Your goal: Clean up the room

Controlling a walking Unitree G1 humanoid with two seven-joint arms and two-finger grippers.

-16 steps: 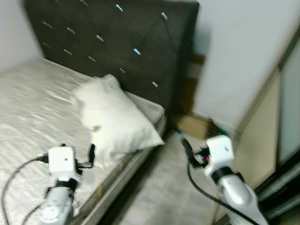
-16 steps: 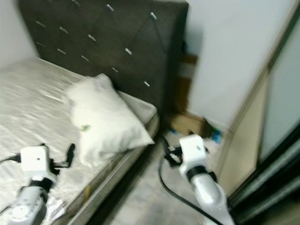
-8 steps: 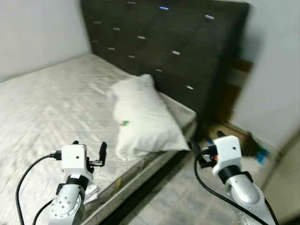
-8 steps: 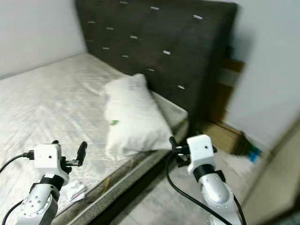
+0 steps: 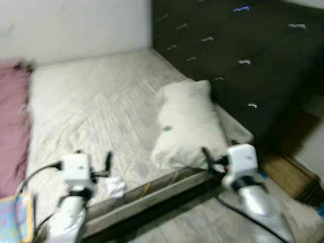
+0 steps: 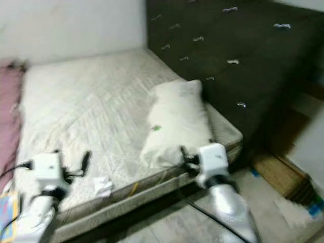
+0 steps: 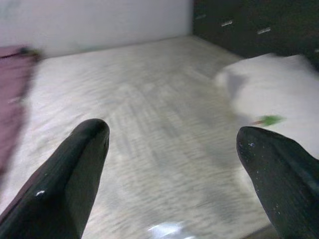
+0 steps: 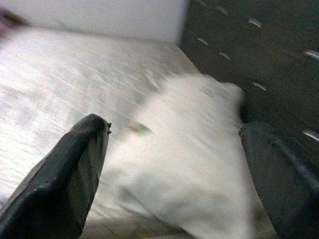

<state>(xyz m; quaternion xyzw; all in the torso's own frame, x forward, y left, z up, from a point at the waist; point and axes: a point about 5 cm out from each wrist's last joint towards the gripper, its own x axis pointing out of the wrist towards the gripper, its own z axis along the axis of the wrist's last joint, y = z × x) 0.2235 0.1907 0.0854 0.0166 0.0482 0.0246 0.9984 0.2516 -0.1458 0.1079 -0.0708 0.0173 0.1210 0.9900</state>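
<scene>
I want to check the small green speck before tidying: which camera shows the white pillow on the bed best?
The left eye view: the whole white pillow lies by the dark headboard, green speck visible. The right eye view matches it. The right wrist view has it close but blurred; the left wrist view catches one end.

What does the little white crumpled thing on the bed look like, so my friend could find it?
Start at the big pale bed. Go to its near edge, close to the left gripper. The crumpled paper is small, wrinkled and white, far tinier than the puffy pillow by the dark headboard.

Bare pale mattress (image 5: 101, 106), dark tufted headboard (image 5: 238, 55), white wall (image 5: 76, 25), grey floor (image 5: 202, 223)
</scene>
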